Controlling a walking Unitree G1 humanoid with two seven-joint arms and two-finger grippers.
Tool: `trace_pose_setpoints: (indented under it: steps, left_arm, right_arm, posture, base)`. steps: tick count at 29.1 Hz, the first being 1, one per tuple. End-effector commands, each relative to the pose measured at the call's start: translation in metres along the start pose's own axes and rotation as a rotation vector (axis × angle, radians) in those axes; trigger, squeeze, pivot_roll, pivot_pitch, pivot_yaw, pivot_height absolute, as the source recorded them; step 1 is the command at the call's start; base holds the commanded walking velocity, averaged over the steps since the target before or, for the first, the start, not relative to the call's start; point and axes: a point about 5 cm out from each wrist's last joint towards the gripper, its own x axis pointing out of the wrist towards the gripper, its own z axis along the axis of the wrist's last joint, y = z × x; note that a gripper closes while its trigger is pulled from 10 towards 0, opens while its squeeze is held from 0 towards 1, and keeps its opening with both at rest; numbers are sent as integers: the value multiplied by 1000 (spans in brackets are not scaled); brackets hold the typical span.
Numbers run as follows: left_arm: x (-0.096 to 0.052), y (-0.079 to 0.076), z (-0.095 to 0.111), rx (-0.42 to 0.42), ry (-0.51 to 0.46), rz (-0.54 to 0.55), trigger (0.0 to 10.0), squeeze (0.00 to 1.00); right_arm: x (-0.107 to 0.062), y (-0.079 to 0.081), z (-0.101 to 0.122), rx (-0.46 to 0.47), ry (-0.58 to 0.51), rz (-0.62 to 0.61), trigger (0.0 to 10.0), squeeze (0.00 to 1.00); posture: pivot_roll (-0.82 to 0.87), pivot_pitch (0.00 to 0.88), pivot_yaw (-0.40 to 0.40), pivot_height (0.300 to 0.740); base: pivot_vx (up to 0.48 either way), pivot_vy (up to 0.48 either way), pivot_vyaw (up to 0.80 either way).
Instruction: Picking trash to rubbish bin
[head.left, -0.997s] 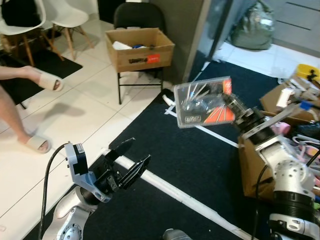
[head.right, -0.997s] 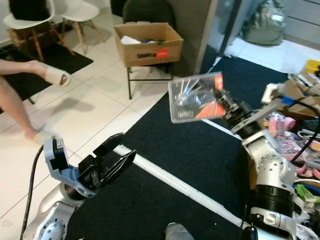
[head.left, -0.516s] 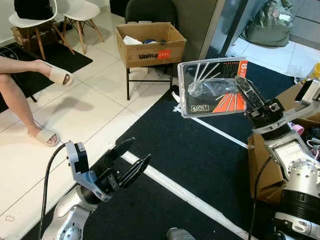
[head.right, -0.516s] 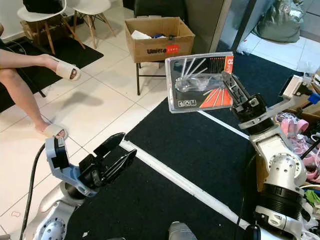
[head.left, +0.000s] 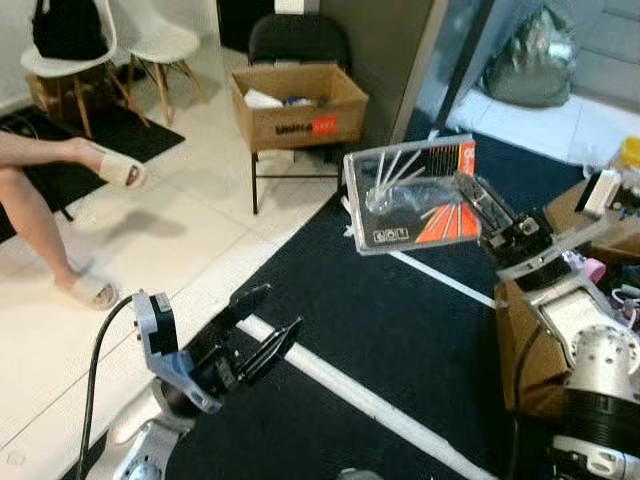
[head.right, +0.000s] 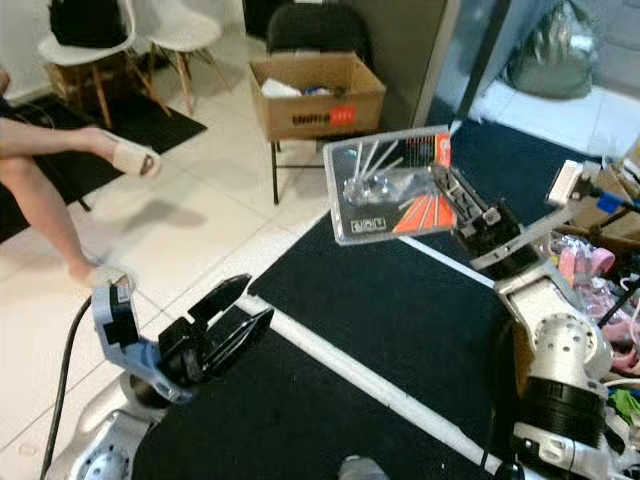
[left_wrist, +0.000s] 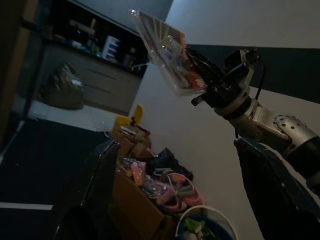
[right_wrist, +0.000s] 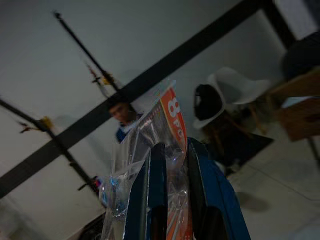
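Observation:
My right gripper (head.left: 478, 201) is shut on a clear plastic blister pack (head.left: 400, 195) with an orange and black card, held up in the air over the black carpet. The same pack (right_wrist: 165, 165) sits clamped between the blue-lit fingers (right_wrist: 155, 200) in the right wrist view. An open cardboard box (head.left: 297, 100) holding some items rests on a black chair at the back. My left gripper (head.left: 262, 330) is open and empty, low over the carpet edge; in the left wrist view the pack (left_wrist: 167, 52) and my right arm appear beyond its fingers (left_wrist: 97, 185).
A seated person's legs and sandalled feet (head.left: 95, 290) are at the left on white tile. White chairs (head.left: 160, 45) stand at the back left. A white line (head.left: 390, 405) crosses the carpet. Cardboard boxes with clutter (head.left: 590, 215) stand at the right. A grey bag (head.left: 525, 55) lies at the back.
The pack has tilted and risen slightly with my right gripper, still held. The view has shifted a little. My left gripper stays open in much the same place.

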Motion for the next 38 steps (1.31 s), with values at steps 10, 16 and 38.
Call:
trace_pose_setpoints:
  steps: [10,16,38]
  left_arm:
    - [-1,-1,0,-4,4,-9,10000,0]
    - [-1,-1,0,-5,5,-11,10000,0]
    - [-2,-2,-1,-9,4,-17,10000,0]
  right_arm:
    - [1,-1,-1,-19,24,-16,10000,0]
    - [1,-3,-2,-26,35,-36,10000,0]
    - [2,-5,-8,-41,84,-60,10000,0]
  posture:
    - [-89,0,-39,740]
    - [-89,0,-39,740]
    - [-87,0,-42,740]
  base:
    - [401,0,0]
    - [412,0,0]
    - [434,0,-176]
